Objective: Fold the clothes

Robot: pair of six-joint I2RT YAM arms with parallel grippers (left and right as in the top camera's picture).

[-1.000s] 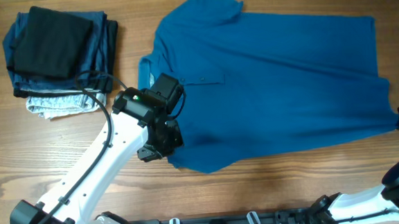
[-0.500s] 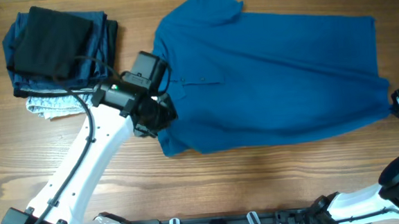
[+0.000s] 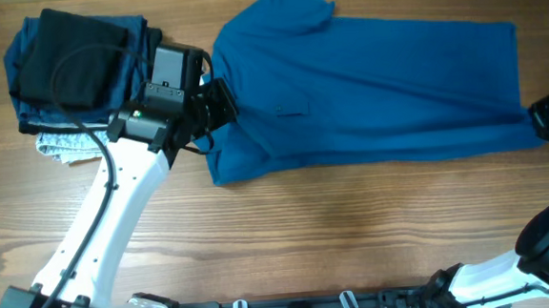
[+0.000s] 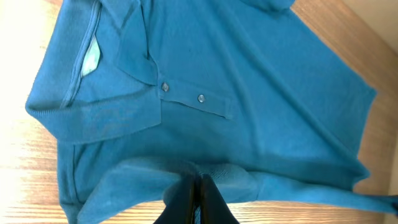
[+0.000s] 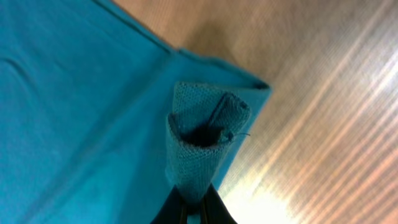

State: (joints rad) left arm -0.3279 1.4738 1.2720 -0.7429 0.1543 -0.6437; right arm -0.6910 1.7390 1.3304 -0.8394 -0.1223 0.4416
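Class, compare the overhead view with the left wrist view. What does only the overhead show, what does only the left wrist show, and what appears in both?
Only the overhead view: the pile of folded clothes, the white left arm, and the right gripper shut on a corner of the blue shirt. Only the left wrist view: a clear view of the pale label inside the collar. Both: the shirt spread on the wooden table, and the left gripper shut on a fold of it.
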